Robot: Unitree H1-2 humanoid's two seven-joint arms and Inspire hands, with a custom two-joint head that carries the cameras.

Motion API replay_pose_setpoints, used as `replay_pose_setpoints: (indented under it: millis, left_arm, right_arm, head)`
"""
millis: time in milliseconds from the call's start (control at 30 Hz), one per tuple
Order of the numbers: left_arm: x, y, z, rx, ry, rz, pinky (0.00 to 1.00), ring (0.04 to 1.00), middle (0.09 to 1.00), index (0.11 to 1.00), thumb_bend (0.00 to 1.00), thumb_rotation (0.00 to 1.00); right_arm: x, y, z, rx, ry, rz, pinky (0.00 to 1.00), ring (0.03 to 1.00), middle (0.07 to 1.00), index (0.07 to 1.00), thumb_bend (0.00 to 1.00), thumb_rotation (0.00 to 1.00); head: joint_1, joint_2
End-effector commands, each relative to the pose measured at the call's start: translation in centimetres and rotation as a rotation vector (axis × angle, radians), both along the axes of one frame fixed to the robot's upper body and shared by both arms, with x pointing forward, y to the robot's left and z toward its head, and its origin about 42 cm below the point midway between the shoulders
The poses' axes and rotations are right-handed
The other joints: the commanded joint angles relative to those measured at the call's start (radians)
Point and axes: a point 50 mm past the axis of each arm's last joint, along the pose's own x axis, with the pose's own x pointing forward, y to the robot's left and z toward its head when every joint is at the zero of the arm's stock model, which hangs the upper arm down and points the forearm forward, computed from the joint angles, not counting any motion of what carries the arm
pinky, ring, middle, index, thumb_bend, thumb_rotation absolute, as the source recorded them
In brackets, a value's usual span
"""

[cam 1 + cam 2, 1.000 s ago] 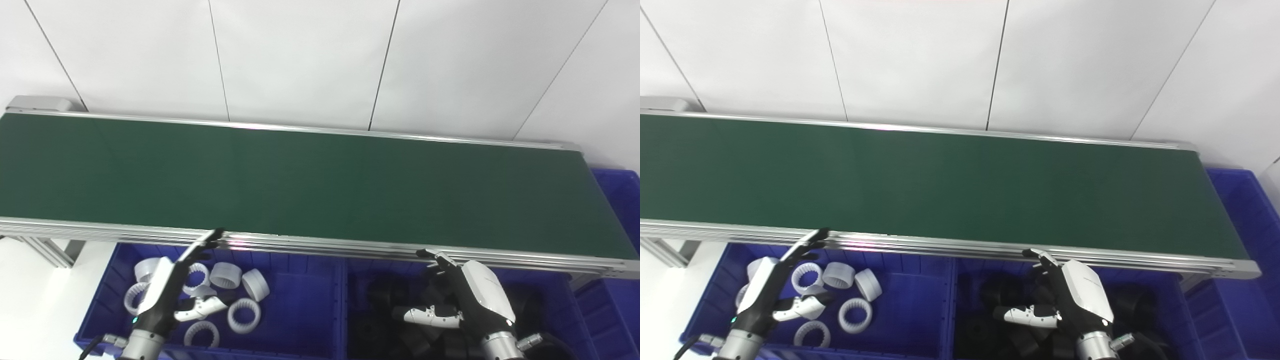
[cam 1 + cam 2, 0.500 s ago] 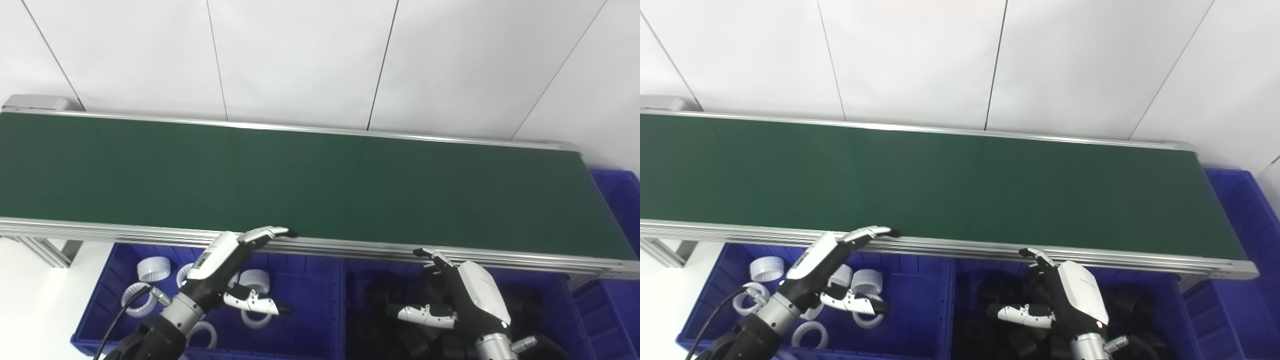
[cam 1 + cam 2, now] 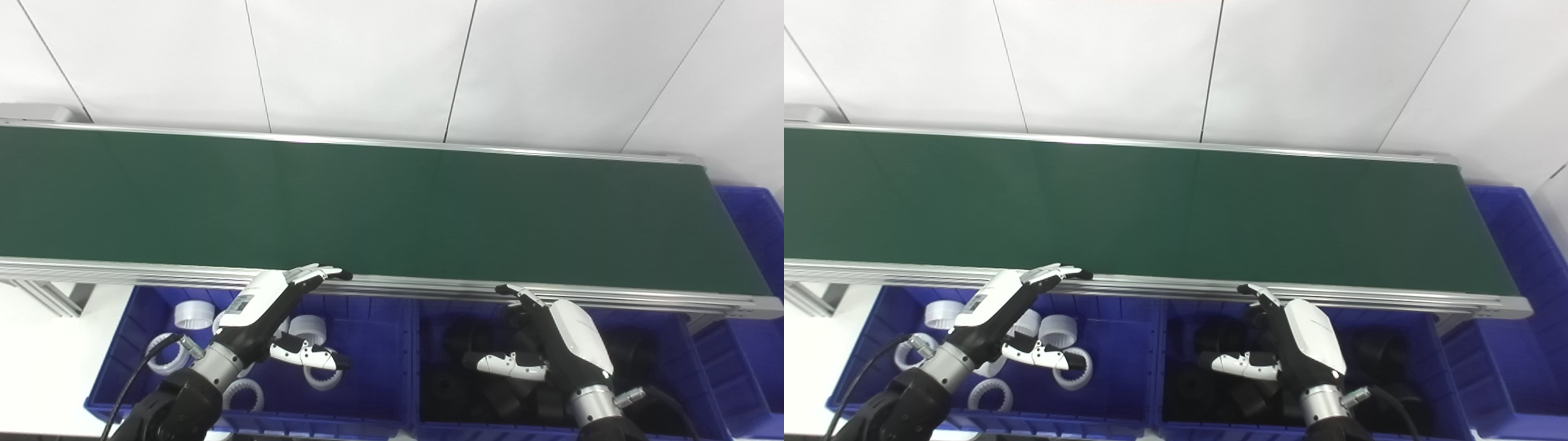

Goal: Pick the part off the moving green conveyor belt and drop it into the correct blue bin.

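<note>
The green conveyor belt runs across the view and carries no part. My left hand is open and empty above the left blue bin, fingertips at the belt's near rail. That bin holds several white ring parts. My right hand is open and empty above the right blue bin, which holds several black parts. Its fingertips also reach the near rail.
The belt's aluminium frame runs along the near edge, above both bins. Another blue bin stands at the belt's right end. A white panelled wall is behind the belt. A support leg shows at the lower left.
My left hand swung right and forward from over the white rings to the belt's near rail, then held. The right hand barely moved. The camera tilted, shifting the whole picture slightly.
</note>
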Motion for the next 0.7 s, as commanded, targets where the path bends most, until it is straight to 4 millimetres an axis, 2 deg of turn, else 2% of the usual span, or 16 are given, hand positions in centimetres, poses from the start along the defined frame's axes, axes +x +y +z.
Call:
replay_pose_setpoints:
  millis: [0,533,667]
  left_arm:
    - [0.24,0.04,0.77,-0.048,-0.056,0.012,0.9,0.903,0.857,0.822,0.88,0.53]
    - [0.04,0.63,0.55,-0.051,-0.021,0.033,0.92,0.935,0.902,0.853,0.86,0.55]
    - [0.24,0.36,0.77,-0.041,-0.01,0.036,0.92,0.938,0.907,0.86,0.87,0.35]
  right_arm:
    - [0.33,0.12,1.14,0.003,-0.05,-0.004,0.61,0.666,0.694,0.836,0.87,0.53]
    - [0.47,0.26,1.04,-0.001,-0.052,0.003,0.61,0.663,0.692,0.838,0.87,0.53]
    - [0.49,0.28,1.04,-0.003,-0.049,0.004,0.62,0.666,0.696,0.84,0.87,0.54]
  head:
    - [0.001,0.001]
    - [0.005,-0.002]
    - [0.006,-0.003]
